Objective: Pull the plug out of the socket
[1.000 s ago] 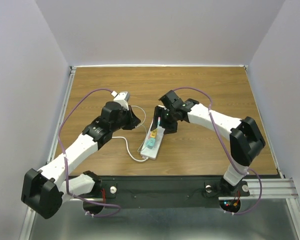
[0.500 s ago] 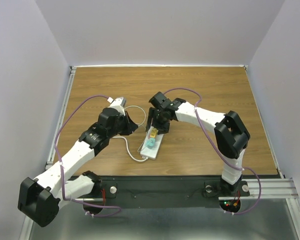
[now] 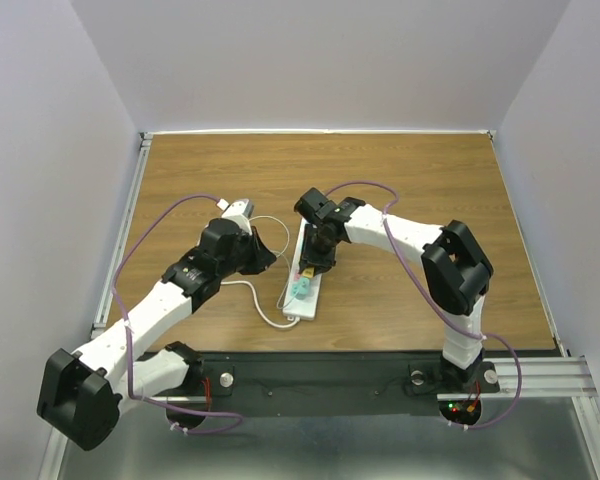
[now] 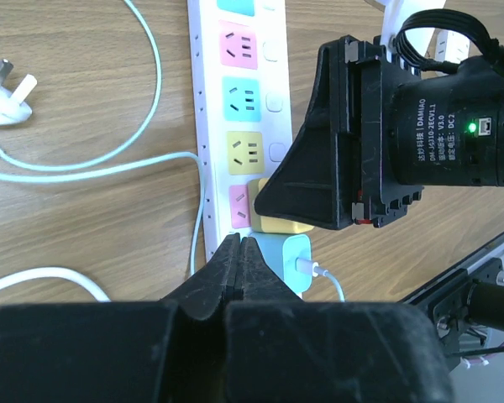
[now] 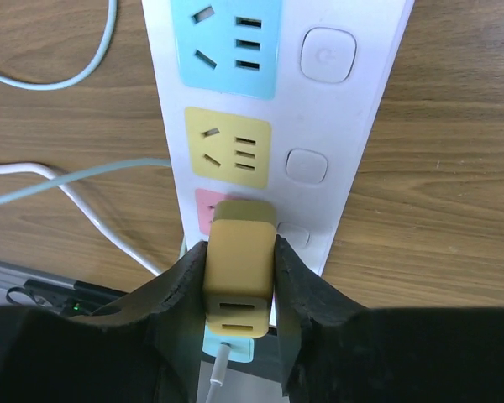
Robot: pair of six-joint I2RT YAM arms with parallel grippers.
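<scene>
The socket is a long white power strip (image 3: 298, 298) with coloured outlet faces, also in the left wrist view (image 4: 235, 101) and the right wrist view (image 5: 353, 126). A yellow plug (image 5: 239, 273) sits over its pink outlet, also seen from the left wrist (image 4: 281, 220). My right gripper (image 5: 239, 252) is shut on the yellow plug, one finger (image 5: 181, 294) on each side; from above it is over the strip (image 3: 315, 260). A cyan charger (image 4: 290, 260) sits in the outlet beside it. My left gripper (image 4: 240, 243) is shut and empty, its tip at the strip's left edge (image 3: 272, 255).
A thin white cord (image 4: 84, 172) loops on the wooden table left of the strip, ending in a loose white plug (image 4: 4, 96). A second white cable (image 4: 328, 277) leaves the cyan charger. The black mounting rail (image 3: 310, 380) runs along the near edge.
My right gripper has moved left and down along the strip onto the yellow plug. My left arm has shifted slightly nearer, its gripper staying by the strip.
</scene>
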